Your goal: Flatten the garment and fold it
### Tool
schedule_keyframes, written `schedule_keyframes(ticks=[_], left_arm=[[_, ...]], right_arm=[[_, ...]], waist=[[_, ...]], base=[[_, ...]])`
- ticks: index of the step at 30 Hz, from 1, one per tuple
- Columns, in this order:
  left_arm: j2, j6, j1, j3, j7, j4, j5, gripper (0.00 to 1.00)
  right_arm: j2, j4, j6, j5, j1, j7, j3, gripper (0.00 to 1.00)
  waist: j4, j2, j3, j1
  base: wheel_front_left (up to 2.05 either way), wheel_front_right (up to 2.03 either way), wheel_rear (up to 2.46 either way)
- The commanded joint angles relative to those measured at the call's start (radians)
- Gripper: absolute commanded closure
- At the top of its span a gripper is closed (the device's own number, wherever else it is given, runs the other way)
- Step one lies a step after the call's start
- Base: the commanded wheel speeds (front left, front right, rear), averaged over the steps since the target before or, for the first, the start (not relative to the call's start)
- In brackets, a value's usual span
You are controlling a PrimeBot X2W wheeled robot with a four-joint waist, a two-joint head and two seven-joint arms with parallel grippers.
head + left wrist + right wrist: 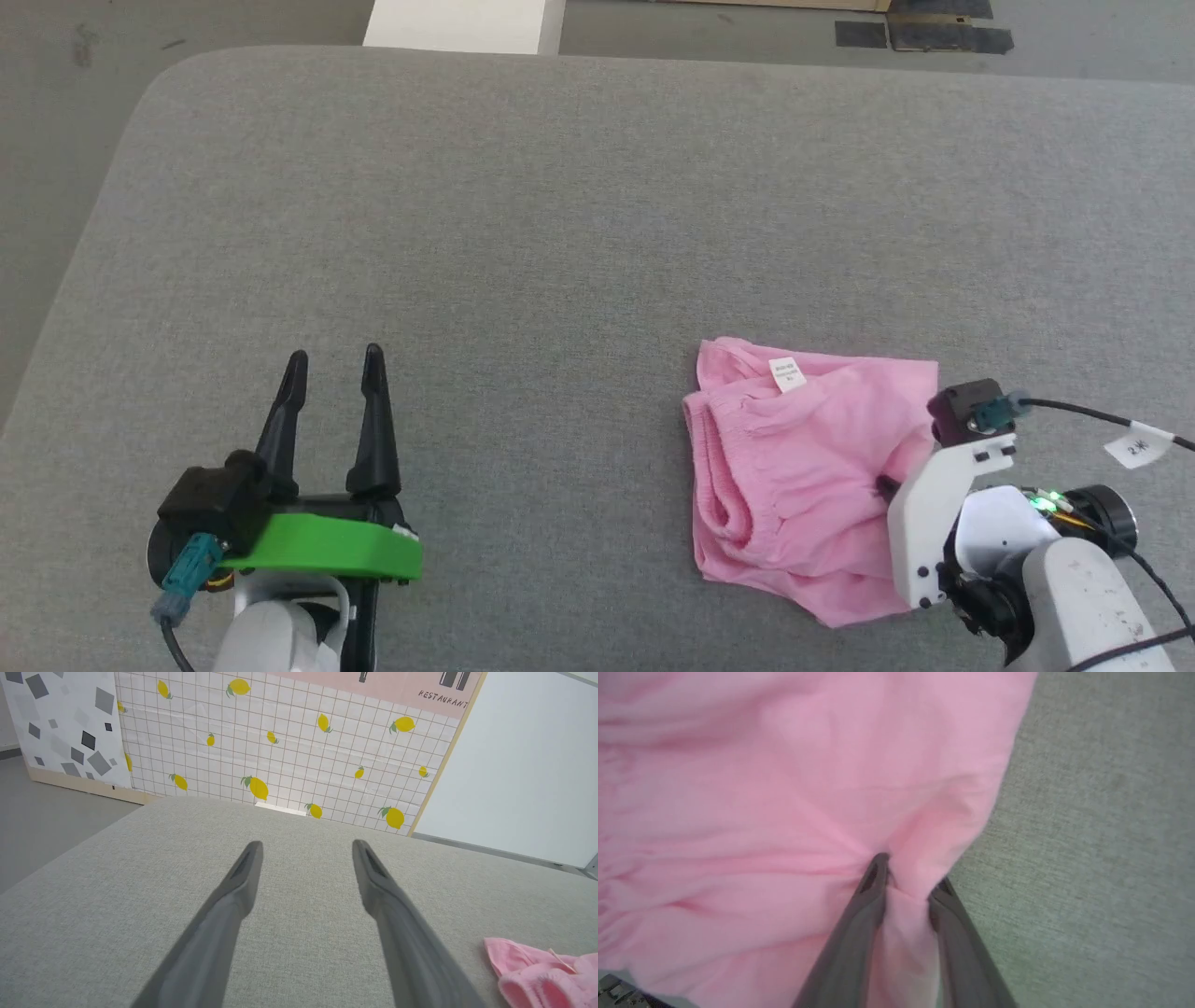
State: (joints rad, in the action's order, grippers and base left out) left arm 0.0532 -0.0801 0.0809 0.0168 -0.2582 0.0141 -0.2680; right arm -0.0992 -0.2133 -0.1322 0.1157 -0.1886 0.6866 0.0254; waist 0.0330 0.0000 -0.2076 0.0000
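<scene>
Grey table [560,233]: right end effector [911,872] pinches the garment [794,448]; left end effector [335,357] spread.

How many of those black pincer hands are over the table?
2. The left gripper is at the lower left, open above bare grey table; the right gripper is at the lower right, pinching a fold of the pink garment.

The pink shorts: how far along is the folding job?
Nothing looks done yet: the shorts lie crumpled on the grey table. In hand: the right gripper pinches a fold near their edge. The left gripper is open, apart. Flattening and folding are left.
</scene>
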Motion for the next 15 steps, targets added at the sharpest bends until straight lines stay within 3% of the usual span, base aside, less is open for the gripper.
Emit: schedule_keyframes(ticks=[1, 11, 12, 15], left_arm=[[-0.003, -0.007, 0.02, -0.003, -0.004, -0.006, 0.008, 0.0], [0.01, -0.012, 0.054, -0.01, -0.004, -0.02, 0.03, 0.0], [0.027, -0.009, 0.08, -0.011, -0.002, -0.021, 0.04, 0.0], [0.046, -0.006, 0.101, -0.015, 0.007, -0.032, 0.048, 0.0]], right_arm=[[-0.053, -0.021, 0.002, 0.015, -0.019, 0.021, 0.056, 1.0], [-0.283, -0.02, 0.002, 0.136, -0.217, 0.069, 0.283, 1.0], [-0.331, -0.066, 0.002, 0.158, -0.305, 0.051, 0.32, 1.0], [-0.347, -0.123, 0.002, 0.169, -0.379, 0.015, 0.326, 1.0]], waist=[[-0.043, 0.0, 0.0, 0.0], [-0.307, 0.0, -0.082, 0.0], [-0.38, 0.0, -0.12, 0.0], [-0.427, 0.0, -0.159, 0.0]], base=[[0.0, 0.0, 0.0], [0.0, 0.0, 0.0], [0.0, 0.0, 0.0], [0.0, 0.0, 0.0]])
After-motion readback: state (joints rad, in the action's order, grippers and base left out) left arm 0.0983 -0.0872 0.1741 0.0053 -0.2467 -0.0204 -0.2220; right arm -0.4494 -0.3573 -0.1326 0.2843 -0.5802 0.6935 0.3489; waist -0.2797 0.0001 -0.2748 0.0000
